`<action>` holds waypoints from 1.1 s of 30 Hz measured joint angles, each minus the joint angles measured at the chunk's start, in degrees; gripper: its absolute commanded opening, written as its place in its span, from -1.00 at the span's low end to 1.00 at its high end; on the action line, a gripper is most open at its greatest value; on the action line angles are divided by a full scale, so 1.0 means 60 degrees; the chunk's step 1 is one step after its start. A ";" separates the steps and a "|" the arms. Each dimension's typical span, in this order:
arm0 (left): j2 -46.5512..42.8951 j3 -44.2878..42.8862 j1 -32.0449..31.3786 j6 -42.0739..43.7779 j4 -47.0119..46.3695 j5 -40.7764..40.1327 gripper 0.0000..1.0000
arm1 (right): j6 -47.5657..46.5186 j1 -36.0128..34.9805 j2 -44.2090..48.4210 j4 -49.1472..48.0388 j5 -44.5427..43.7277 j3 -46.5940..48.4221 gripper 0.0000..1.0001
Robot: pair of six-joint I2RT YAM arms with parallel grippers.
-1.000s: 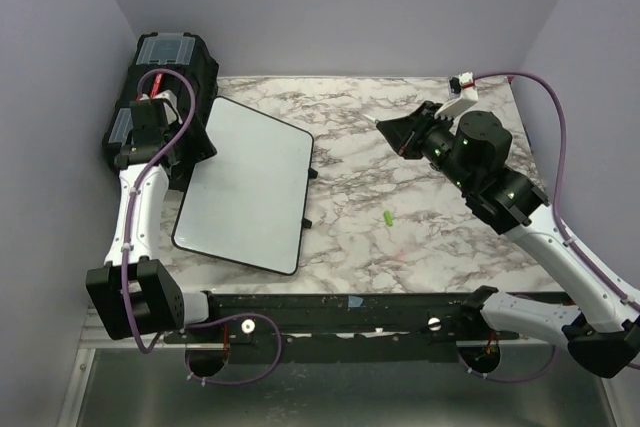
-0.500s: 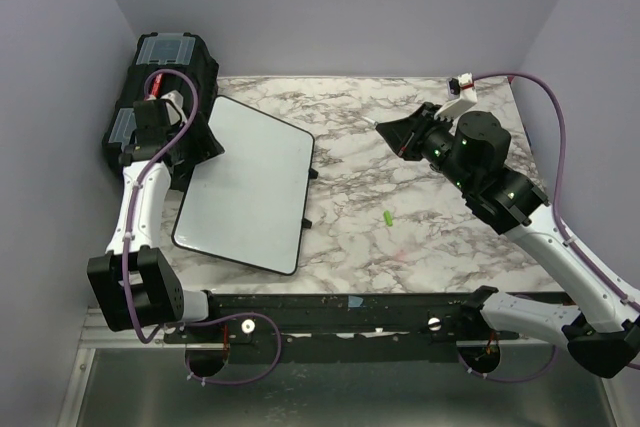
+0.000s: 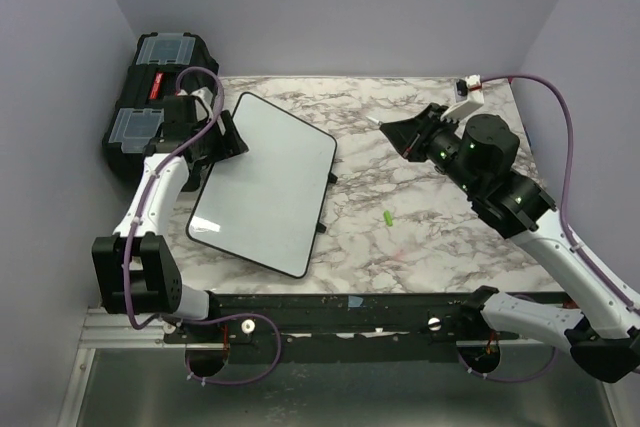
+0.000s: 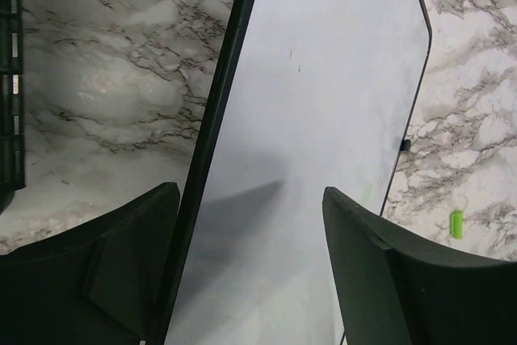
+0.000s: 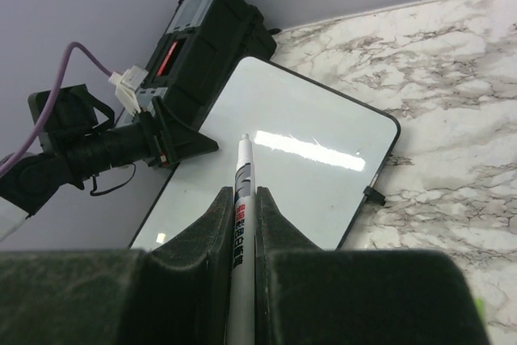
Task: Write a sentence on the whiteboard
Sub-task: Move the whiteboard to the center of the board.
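Top view: the flat white whiteboard with a thin black rim (image 3: 265, 187) lies askew on the left half of the marbled counter (image 3: 440, 247), near a black plastic toolbox (image 3: 160, 77). The left gripper (image 3: 230, 137) sits at the board's far left corner, and the right gripper (image 3: 388, 129) hovers well apart from it.

Left wrist view: the jaws stand released, straddling the board's black edge.

Right wrist view: the fingers (image 5: 202, 240) are clenched on a white marker pen (image 5: 241, 175), its tip aimed toward the board.
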State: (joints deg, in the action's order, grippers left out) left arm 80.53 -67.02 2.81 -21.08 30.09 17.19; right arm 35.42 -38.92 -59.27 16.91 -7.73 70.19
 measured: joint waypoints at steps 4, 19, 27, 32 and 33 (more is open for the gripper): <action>0.0357 -0.0146 -0.0583 -0.0102 -0.0087 0.0004 0.45 | -0.0004 0.0000 0.0178 0.0095 -0.0091 -0.0055 -0.99; 0.2178 -0.2007 -0.2656 -0.0211 -0.0339 0.0178 0.44 | -0.0091 0.0000 0.0627 0.0546 -0.0572 -0.0178 -0.99; 0.2958 -0.2973 -0.3417 -0.0175 -0.0364 0.0321 0.44 | -0.0146 0.0000 0.0780 0.0743 -0.0783 -0.0215 -0.99; 0.3264 -0.3490 -0.3774 -0.0029 -0.0324 0.0379 0.44 | -0.0164 0.0000 0.0889 0.0929 -0.0889 -0.0219 -0.99; 0.3293 -0.3570 -0.3810 0.0007 -0.0310 0.0404 0.44 | -0.0164 0.0000 0.0907 0.0951 -0.0911 -0.0222 -0.99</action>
State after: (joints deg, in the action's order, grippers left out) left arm 100.29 -88.44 -20.05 -21.04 28.23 19.62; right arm 34.44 -38.92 -53.82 22.61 -13.19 68.86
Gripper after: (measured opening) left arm 0.723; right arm 0.135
